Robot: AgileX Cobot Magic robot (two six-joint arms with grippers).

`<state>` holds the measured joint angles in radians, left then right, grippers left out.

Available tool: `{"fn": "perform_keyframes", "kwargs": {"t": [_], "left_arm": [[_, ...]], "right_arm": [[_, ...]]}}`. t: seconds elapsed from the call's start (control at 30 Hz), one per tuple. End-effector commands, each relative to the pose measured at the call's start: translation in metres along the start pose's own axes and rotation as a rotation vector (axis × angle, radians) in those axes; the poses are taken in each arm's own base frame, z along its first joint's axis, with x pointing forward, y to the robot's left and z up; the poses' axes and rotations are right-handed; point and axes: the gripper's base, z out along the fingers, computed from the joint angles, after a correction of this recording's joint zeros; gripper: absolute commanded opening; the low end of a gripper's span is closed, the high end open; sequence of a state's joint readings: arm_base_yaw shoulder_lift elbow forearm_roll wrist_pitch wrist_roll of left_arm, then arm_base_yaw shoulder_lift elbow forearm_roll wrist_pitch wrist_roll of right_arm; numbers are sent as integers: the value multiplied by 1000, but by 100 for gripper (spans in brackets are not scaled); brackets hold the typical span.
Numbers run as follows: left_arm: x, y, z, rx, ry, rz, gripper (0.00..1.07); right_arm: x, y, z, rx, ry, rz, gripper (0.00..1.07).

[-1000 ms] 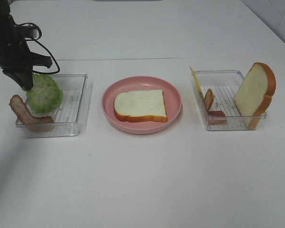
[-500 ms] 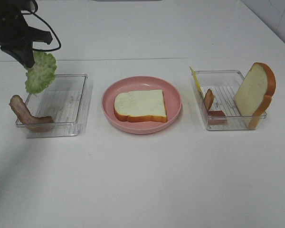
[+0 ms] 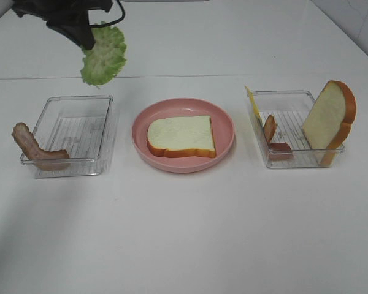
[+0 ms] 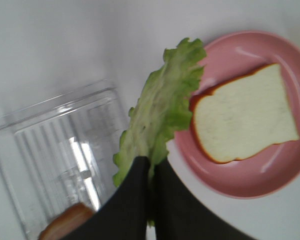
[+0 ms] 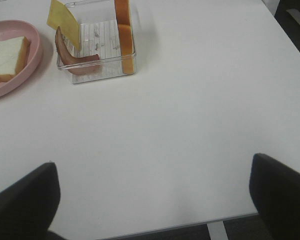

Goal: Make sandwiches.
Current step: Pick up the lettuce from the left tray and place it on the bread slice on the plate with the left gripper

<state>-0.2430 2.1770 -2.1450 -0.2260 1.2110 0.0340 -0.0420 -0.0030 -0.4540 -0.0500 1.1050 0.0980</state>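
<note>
Lettuce leaf point(image 3: 103, 55) lifted clear of L tray point(image 3: 73, 98) since prev frame, pinched in my L claw point(image 3: 88, 43); R claw point(image 5: 152, 197) gapes empty.

I've got the white table point(image 3: 184, 233) on the high camera, with the pink round plate point(image 3: 141, 131) sitting about mid-table. On the left of the plate in this view there's a clear plastic tray point(image 3: 80, 98) with a ribbed floor, close to the plate's rim but not touching it. On the plate's right is a second clear tray point(image 3: 281, 93) of the same kind, also near the rim and apart from it. Both trays line up with the plate in one row across the table.
</note>
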Motion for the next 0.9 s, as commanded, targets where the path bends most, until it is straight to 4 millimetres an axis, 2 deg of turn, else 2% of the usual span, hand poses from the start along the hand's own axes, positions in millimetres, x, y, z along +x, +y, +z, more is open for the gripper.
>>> {"fn": "perform_keyframes", "kwargs": {"t": [0.03, 0.37, 0.4, 0.43, 0.47, 0.53, 0.57, 0.63, 0.67, 0.9], "left_arm": [[-1, -38, -7, 101, -24, 32, 0], [6, -75, 7, 168, 4, 85, 0], [8, -81, 18, 191, 26, 83, 0], [8, -81, 18, 191, 26, 83, 0], [10, -87, 29, 217, 47, 77, 0], [12, -91, 35, 233, 60, 76, 0], [14, -96, 46, 258, 82, 71, 0], [16, -100, 52, 266, 96, 71, 0], [20, -105, 62, 287, 118, 71, 0], [25, -114, 86, 369, 146, 58, 0]], "right_arm": [[3, 0, -2, 2, -31, 10, 99], [3, 0, -2, 2, -31, 10, 99], [3, 0, -2, 2, -31, 10, 99], [3, 0, -2, 2, -31, 10, 99], [3, 0, -2, 2, -31, 10, 99], [3, 0, -2, 2, -31, 10, 99], [3, 0, -2, 2, -31, 10, 99], [3, 0, -2, 2, -31, 10, 99], [3, 0, -2, 2, -31, 10, 99], [3, 0, -2, 2, -31, 10, 99]]}}
